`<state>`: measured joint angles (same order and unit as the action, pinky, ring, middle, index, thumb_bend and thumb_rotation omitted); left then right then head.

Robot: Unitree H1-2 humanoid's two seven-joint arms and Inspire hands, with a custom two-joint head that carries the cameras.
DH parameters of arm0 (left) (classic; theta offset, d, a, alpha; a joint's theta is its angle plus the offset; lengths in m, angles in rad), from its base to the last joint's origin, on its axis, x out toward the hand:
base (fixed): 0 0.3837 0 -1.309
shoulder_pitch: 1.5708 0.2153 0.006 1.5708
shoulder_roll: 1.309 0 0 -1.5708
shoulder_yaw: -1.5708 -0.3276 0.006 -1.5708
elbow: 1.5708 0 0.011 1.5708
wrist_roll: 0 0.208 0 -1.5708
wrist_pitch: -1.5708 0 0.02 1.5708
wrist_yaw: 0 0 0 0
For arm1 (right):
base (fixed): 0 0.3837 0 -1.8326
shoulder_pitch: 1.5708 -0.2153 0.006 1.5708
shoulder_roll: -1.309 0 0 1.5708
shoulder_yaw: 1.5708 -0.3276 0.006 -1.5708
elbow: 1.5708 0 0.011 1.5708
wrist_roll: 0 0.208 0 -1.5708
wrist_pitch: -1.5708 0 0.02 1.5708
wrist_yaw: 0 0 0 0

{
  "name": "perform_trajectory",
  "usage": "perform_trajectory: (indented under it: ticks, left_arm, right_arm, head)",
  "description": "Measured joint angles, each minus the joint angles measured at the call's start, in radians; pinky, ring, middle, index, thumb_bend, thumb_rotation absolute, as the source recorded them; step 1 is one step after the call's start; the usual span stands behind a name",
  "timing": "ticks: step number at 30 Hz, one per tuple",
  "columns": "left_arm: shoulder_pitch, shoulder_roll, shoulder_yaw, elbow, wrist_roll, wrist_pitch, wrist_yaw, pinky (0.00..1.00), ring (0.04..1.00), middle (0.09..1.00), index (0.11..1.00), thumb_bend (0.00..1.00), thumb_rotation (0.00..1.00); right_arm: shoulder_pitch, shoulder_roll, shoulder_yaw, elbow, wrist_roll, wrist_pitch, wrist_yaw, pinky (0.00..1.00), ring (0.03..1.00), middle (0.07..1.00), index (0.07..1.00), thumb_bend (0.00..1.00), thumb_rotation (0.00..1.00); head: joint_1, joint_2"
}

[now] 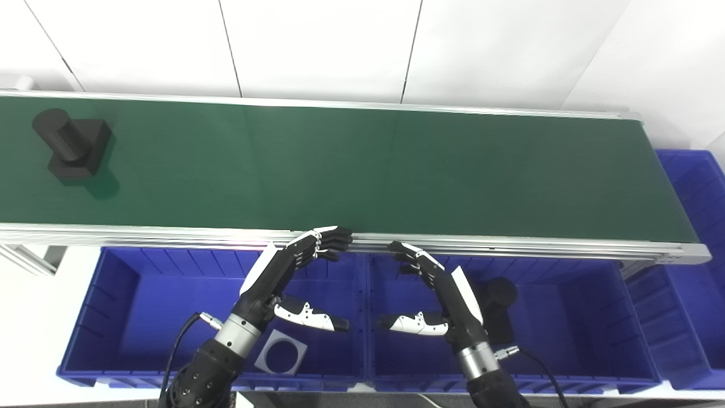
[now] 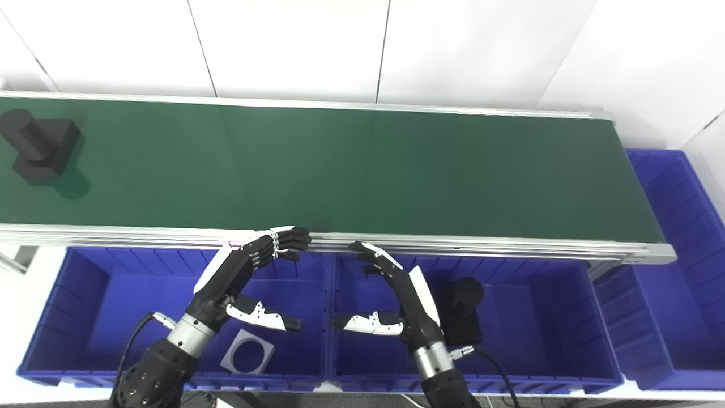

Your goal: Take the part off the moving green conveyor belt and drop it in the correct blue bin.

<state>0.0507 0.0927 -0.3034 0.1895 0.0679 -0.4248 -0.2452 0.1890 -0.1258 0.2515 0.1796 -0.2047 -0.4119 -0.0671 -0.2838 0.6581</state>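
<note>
A black part sits on the green belt at the far left of the frame, in the upper left. It is a square block with a round post standing up from it. It looks hard and stiff, not soft, and maybe a bit heavy at the bottom. I think the round post is the best place to grab it, with fingers on one side and the thumb on the other.

The left hand and the right hand hang low in the middle of the frame, over the blue bins. Both are spread wide and hold nothing. Their fingertips are near the silver rail at the belt's near edge.

The left bin has a flat gray plate with a round hole in it. The right bin has another black part like the one on the belt. A third bin is at the right edge. The wall behind is white panels.
</note>
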Motion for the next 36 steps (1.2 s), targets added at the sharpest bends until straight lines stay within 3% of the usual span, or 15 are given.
perform_trajectory:
  ticks: [36]
  left_arm:
    - [-0.002,0.000,-0.002,0.012,0.000,0.000,0.002,0.70,0.765,0.785,0.784,1.00,0.13]
  right_arm:
    - [-0.012,-0.006,0.009,0.007,0.002,0.000,-0.016,0.75,0.822,0.867,0.809,1.00,0.44]
  head:
    - [0.009,-0.012]
